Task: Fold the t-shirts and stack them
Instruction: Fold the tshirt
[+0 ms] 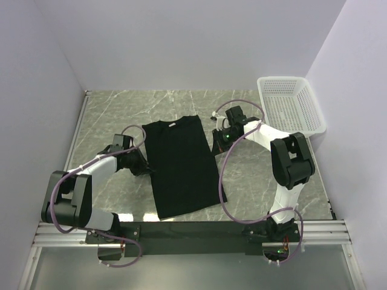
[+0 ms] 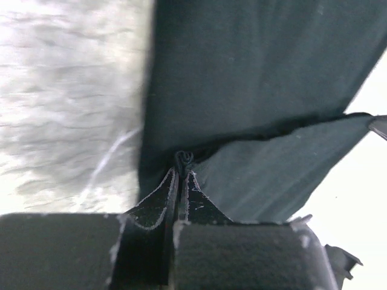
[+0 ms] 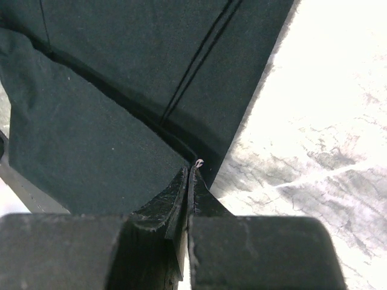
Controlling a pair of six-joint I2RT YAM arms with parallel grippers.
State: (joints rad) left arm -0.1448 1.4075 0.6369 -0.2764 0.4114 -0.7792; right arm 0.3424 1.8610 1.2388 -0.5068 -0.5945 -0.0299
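Between the left fingers (image 2: 172,184), which are pressing together with no gap showing, a small pucker of dark cloth is sitting pinched at the tips. The right fingers (image 3: 181,181) are likewise clamping tight on a hemmed edge of the same fabric, with a pale speck, too small to identify, showing at their tips. Both are gripping the black short-sleeved cloth t-shirt (image 1: 181,169), which is lying flat and lengthwise on the grey marble-patterned worktop (image 1: 109,109) between the two arms, its collar pointing away from the bases. The left fingers are holding the side nearer the left arm and the right fingers the opposite side, by the sleeve. The fabric is looking thin, light and thoroughly limp, so it is likely going to sag and crease wherever it is not being supported, and a small pinch could slip free under a hard pull. Taking hold at hems, seams or sleeve edges, with both sides lifting together, seems the safer choice. A white perforated plastic basket (image 1: 290,106) is standing at the far right corner, well apart from the shirt.
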